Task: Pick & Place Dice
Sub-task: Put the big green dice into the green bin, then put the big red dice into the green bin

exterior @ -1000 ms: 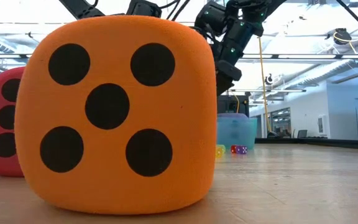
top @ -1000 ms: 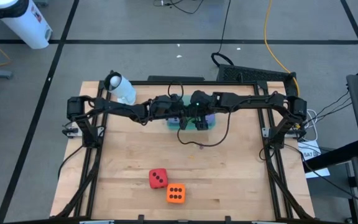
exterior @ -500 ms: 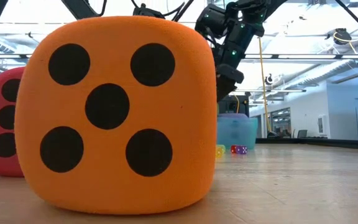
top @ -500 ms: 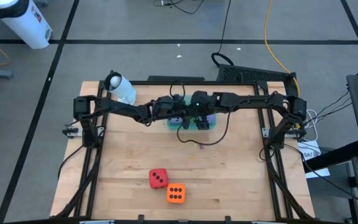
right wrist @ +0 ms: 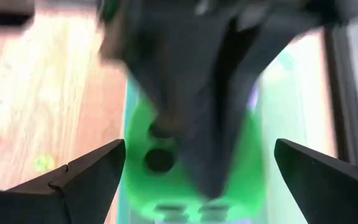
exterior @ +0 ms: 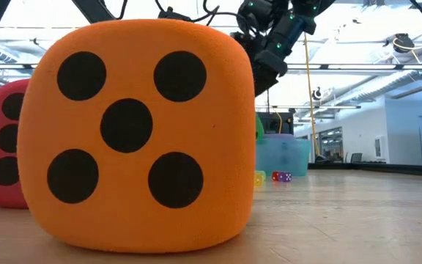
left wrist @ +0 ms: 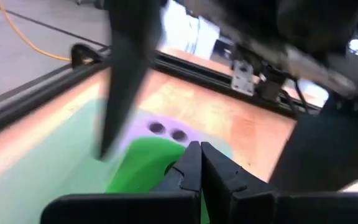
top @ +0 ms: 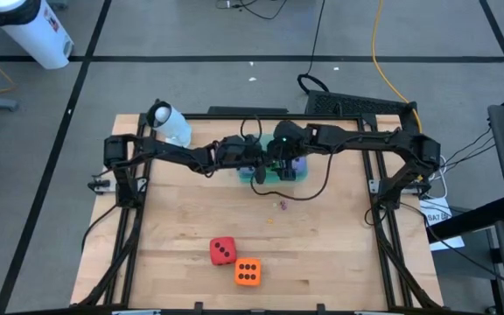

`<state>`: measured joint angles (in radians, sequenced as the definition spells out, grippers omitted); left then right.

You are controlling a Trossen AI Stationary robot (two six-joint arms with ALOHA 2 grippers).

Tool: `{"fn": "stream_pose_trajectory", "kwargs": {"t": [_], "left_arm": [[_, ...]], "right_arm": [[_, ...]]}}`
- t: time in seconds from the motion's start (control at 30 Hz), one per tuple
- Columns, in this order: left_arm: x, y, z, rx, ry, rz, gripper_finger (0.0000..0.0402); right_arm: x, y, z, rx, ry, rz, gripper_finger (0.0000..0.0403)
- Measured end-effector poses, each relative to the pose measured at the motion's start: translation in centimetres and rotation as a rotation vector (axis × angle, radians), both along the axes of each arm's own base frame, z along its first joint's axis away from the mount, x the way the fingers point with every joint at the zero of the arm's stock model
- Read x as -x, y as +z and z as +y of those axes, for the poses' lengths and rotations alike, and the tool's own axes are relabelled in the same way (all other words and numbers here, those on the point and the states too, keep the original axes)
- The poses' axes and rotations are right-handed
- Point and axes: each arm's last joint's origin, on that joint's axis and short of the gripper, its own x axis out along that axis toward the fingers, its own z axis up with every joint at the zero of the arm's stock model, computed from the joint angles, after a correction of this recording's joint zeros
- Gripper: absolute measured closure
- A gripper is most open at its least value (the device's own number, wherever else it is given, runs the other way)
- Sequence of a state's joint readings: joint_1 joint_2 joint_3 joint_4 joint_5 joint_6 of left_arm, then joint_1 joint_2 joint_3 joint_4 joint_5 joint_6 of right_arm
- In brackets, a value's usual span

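Dice: large soft cubes with rounded edges and round black pips; the four large ones I can see lie in two groups, well apart.
Red die point(top: 222, 250): on the bare wood near the front edge of the table point(top: 173, 219), a little left of the middle. Its top face shows three pips. In the low view it sits at the far left, partly hidden behind the orange one.
Orange die point(top: 248, 272): just beside the red die, to its right and nearer the front edge; touching or not, I cannot tell. Its top shows six pips. In the low view it fills most of the picture, and the face toward the camera has five pips.
Left gripper point(left wrist: 196, 163): at the back middle of the table, above the tray. The fingers are pressed together at the tips, with nothing between them.
Green die point(left wrist: 143, 167): inside the tray, under both grippers. The right wrist view shows a bright green face with a black pip, partly covered by the other arm.
Purple die point(left wrist: 160, 129): light purple, in the tray just behind the green one; two pips are visible.
Tray point(top: 291, 176): deep, translucent teal, at the back middle.
Right gripper point(right wrist: 197, 171): over the green die in the tray. The fingers are spread wide, one on each side of the die, not touching it.
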<state>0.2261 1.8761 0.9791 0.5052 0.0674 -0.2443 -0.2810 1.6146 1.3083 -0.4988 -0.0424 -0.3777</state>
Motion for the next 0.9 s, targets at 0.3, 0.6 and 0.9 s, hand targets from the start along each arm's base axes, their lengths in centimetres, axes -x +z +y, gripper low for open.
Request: {"fn": "stream_pose_trajectory", "kwargs": {"t": [0.3,0.6,0.9], "left_arm": [[0.3,-1.4,-0.3,0.004,-0.005,0.089,0.0399],[0.6,1.2,-1.3,-0.067,-0.072,0.046,0.0397],[6.6,11.0,-6.6,-0.318,-0.062,0.102,0.0398]], "right_arm": [[0.7,1.5,0.5,0.019,-0.006,-0.052,0.0003],[2.5,4.1,0.9,0.029,-0.056,-0.116,0.0003],[7.7,10.3,3.6,-0.018,-0.091,-0.355,0.002]]}}
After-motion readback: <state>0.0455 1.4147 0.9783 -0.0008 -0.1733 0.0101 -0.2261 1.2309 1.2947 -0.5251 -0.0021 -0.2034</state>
